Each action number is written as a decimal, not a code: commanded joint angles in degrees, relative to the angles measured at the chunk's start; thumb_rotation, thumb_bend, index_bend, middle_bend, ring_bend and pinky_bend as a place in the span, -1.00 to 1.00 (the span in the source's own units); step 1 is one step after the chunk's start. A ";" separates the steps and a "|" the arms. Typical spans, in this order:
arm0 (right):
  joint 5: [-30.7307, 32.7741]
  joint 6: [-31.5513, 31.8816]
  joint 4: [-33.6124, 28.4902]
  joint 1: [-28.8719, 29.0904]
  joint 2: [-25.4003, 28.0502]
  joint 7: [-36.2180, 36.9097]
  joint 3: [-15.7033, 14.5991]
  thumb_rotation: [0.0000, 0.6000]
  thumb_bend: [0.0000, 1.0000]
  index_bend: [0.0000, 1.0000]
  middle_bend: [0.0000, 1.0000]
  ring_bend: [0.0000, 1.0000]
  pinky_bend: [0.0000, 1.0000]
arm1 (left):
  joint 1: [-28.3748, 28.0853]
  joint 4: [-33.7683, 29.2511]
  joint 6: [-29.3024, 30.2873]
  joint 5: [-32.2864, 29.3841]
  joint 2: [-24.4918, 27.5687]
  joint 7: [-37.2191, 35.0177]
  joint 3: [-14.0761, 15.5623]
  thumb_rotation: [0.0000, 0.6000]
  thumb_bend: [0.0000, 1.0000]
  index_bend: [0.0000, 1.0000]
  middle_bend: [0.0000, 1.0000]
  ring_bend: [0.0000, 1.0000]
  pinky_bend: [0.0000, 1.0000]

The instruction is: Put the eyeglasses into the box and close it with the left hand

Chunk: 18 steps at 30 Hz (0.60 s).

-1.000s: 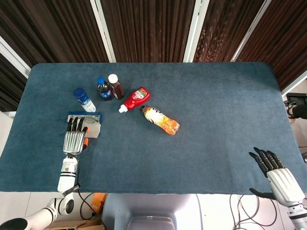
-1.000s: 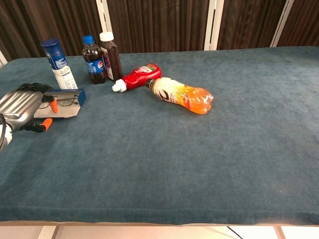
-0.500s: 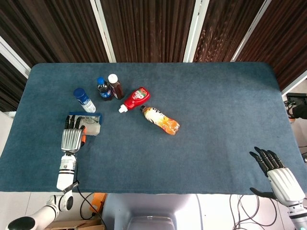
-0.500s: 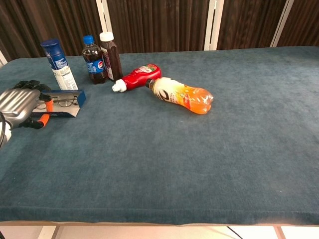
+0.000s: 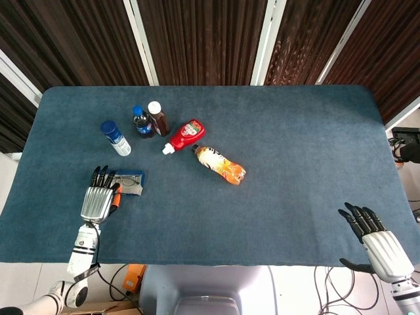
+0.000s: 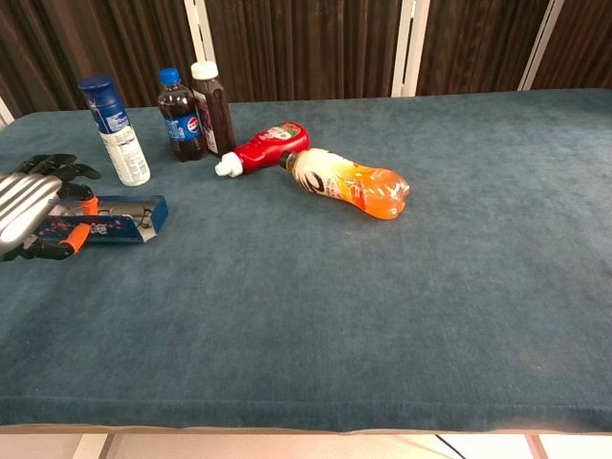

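Your left robot hand (image 5: 98, 200) lies flat at the near left of the counter (image 5: 275, 131), fingers spread along the left end of the box (image 5: 129, 182), pinching its front flap between thumb and finger; a good spot for pressing it closed. The lid looks raised, with the eyeglasses (image 6: 142, 212) still visible there. Your right robot hand (image 5: 380, 246) rests open off the near right edge, clear of the work.

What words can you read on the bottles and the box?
No word reads clearly enough to quote.
Red ketchup bottle: label print, blurred.
Dark cola bottle: round red, white and blue logo, no readable letters.
Orange drink bottle: dark mark near the neck, illegible.
Blue-capped can: small print, too small.
Brown bottle: nothing readable.
Blue box: tiny pattern, unreadable.
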 commanded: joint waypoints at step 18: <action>0.52 0.33 0.22 -0.04 0.31 1.04 0.25 1.00 -0.70 -1.00 -1.00 -1.00 -1.00 | -3.26 -12.17 -8.89 -7.17 7.08 12.06 -5.21 1.00 0.24 0.43 -0.63 -0.89 -0.97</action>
